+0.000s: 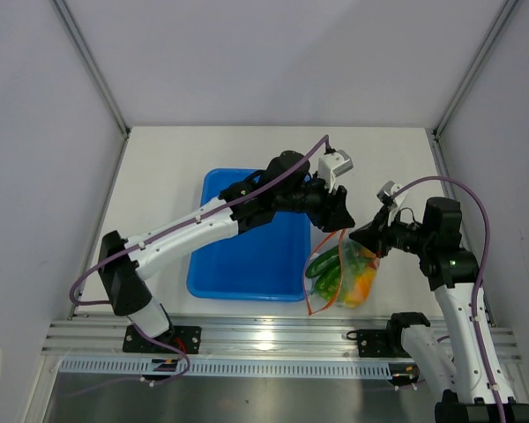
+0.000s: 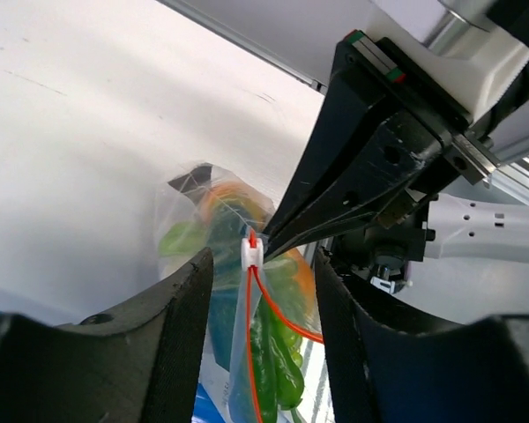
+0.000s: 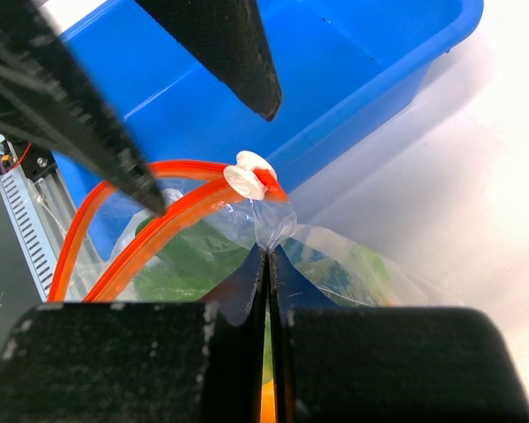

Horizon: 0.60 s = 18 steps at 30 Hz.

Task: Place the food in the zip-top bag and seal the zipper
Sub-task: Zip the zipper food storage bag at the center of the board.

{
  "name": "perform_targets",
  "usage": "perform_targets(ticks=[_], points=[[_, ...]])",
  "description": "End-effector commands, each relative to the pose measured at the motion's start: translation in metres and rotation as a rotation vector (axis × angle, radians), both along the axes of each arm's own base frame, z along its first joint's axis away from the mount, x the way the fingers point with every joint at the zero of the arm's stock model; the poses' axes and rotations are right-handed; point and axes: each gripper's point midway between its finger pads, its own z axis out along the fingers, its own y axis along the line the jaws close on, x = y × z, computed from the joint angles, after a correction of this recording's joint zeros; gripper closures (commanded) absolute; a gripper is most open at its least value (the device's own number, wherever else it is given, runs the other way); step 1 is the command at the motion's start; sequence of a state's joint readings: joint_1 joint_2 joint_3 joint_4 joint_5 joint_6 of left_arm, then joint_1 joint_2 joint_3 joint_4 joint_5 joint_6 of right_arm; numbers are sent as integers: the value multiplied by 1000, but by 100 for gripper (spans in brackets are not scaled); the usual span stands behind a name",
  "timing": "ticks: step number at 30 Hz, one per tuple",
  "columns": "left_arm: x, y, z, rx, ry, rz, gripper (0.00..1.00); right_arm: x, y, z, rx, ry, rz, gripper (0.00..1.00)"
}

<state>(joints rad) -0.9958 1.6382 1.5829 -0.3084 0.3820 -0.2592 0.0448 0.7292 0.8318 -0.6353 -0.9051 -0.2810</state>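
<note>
The zip-top bag (image 1: pixel 339 278) hangs just right of the tray, holding a dark green pepper (image 1: pixel 324 271) and orange fruit (image 1: pixel 360 286). My right gripper (image 3: pixel 267 251) is shut on a pinch of the bag's plastic just below the white slider (image 3: pixel 247 179) of the orange-red zipper (image 3: pixel 132 251). My left gripper (image 2: pixel 260 264) is open, its two fingers standing either side of the slider (image 2: pixel 252 251) without touching it. Below the slider the zipper (image 2: pixel 249 352) parts into two strands, so the mouth gapes there. The pepper (image 2: pixel 278 361) shows through the plastic.
A blue tray (image 1: pixel 247 256) lies left of the bag, under the left arm. White table (image 1: pixel 397 167) stretches behind, with white walls all round. The aluminium rail (image 1: pixel 273 335) runs along the near edge, right below the bag.
</note>
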Motion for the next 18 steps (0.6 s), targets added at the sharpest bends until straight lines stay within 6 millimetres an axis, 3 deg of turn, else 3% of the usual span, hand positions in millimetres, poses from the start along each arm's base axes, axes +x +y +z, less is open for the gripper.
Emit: perform_targets(ticks=[1, 5, 9, 18], points=[[10, -2, 2, -12, -12, 58, 48, -1, 1, 17, 6, -51, 8, 100], [13, -1, -5, 6, -17, 73, 52, -2, 2, 20, 12, -55, 12, 100], [13, -4, -10, 17, -13, 60, 63, -3, 3, 21, 16, -60, 15, 100], [4, -7, -14, 1, 4, 25, 62, -5, 3, 19, 22, -53, 13, 100]])
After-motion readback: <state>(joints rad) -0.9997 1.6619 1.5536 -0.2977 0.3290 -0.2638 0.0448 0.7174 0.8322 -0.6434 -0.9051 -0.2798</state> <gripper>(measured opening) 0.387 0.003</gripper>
